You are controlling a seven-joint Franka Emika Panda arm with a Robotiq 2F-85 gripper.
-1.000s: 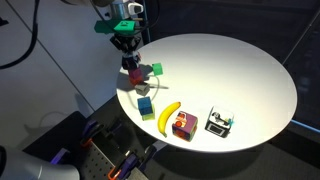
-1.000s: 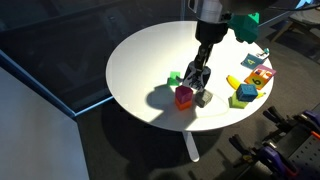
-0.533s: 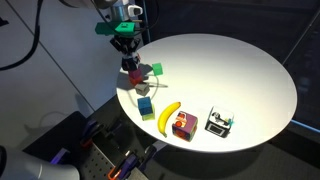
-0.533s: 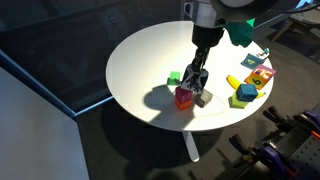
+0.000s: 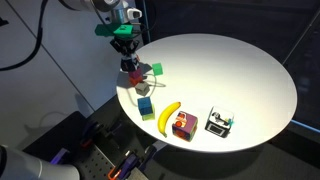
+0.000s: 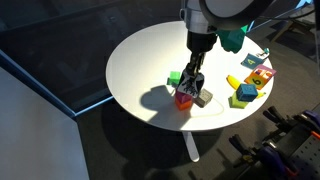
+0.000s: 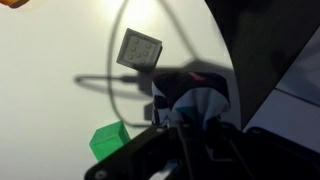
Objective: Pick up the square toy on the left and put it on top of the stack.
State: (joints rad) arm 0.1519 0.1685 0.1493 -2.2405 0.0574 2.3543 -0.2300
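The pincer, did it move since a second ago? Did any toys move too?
Only a little. The pincer dipped slightly closer to the stack, and the arm above it leaned lower. Nothing visibly grabbed or let go. The square toy, banana and green cube stayed put.

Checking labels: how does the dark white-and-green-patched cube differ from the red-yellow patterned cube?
The dark cube is blackish with white and green patches; the patterned cube is red and yellow. The patterned cube looks larger and lies beside the banana; the dark cube lies farther from it. Both rest on the table, apart from the pincer.
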